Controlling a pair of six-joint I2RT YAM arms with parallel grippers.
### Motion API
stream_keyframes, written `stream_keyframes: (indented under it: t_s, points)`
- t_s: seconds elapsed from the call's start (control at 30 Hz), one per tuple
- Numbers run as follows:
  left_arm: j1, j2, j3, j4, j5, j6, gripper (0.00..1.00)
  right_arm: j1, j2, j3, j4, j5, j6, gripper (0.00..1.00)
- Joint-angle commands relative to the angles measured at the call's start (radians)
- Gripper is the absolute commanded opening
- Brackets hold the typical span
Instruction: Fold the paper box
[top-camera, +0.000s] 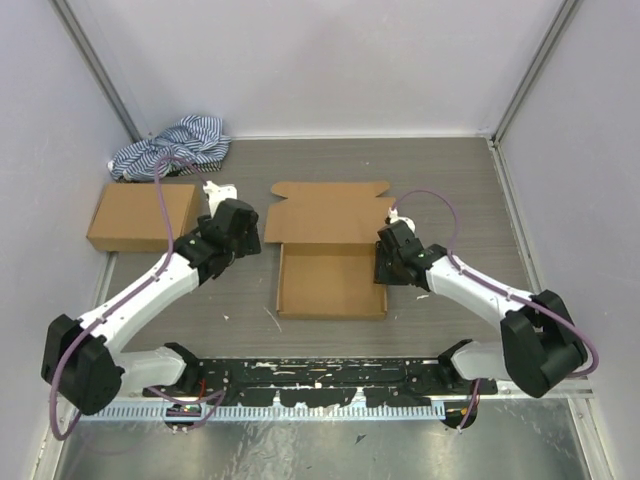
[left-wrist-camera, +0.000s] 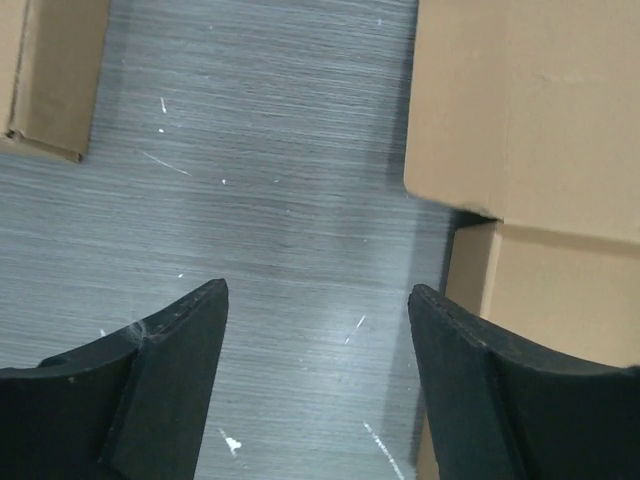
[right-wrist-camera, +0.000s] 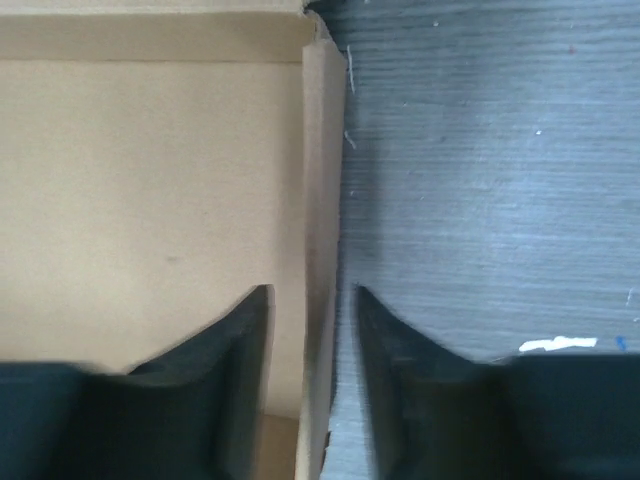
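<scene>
The paper box (top-camera: 330, 282) lies mid-table as a shallow brown tray with its walls up, and its lid flap (top-camera: 325, 212) lies flat behind it. My right gripper (top-camera: 382, 264) is at the tray's right wall. In the right wrist view the gripper (right-wrist-camera: 313, 292) straddles that wall (right-wrist-camera: 320, 150), open, with a small gap on each side. My left gripper (top-camera: 250, 238) hovers left of the box. In the left wrist view it (left-wrist-camera: 318, 290) is open over bare table, with the paper box (left-wrist-camera: 540, 110) just to its right.
A ready-made brown cardboard box (top-camera: 140, 215) sits at the left and also shows in the left wrist view (left-wrist-camera: 50, 70). A blue-white striped cloth (top-camera: 175, 145) is bunched in the far left corner. Enclosure walls ring the table, and a black rail (top-camera: 320, 380) runs along the near edge.
</scene>
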Motion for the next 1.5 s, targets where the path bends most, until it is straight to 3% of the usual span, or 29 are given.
stream_keyframes:
  t_s: [0.0, 0.17, 0.33, 0.4, 0.53, 0.7, 0.87, 1.13, 1.47]
  points:
    - [0.115, 0.022, -0.021, 0.131, 0.168, -0.060, 0.84, 0.028, -0.099, 0.012, -0.038, 0.025, 0.001, 0.59]
    - [0.253, -0.027, -0.143, 0.351, 0.414, -0.112, 0.94, 0.028, -0.239, 0.074, -0.074, 0.083, -0.041, 0.98]
    - [0.305, 0.054, -0.126, 0.488, 0.567, -0.124, 0.97, -0.020, -0.228, 0.178, -0.037, 0.215, -0.020, 1.00]
    - [0.325, 0.153, -0.060, 0.469, 0.630, -0.125, 0.97, -0.114, -0.141, 0.249, -0.036, 0.123, -0.051, 1.00]
    - [0.380, 0.326, 0.017, 0.460, 0.762, -0.179, 0.92, -0.324, 0.034, 0.337, -0.013, -0.104, -0.035, 0.92]
    - [0.411, 0.424, 0.008, 0.557, 0.839, -0.238, 0.88, -0.438, 0.172, 0.332, 0.079, -0.276, -0.042, 0.85]
    - [0.411, 0.493, 0.019, 0.618, 0.872, -0.257, 0.88, -0.455, 0.229, 0.305, 0.141, -0.339, -0.040, 0.84]
    - [0.413, 0.592, 0.039, 0.695, 0.930, -0.296, 0.77, -0.455, 0.336, 0.321, 0.171, -0.428, -0.048, 0.77]
    - [0.413, 0.591, 0.061, 0.706, 0.930, -0.296, 0.62, -0.450, 0.356, 0.306, 0.244, -0.539, -0.045, 0.49]
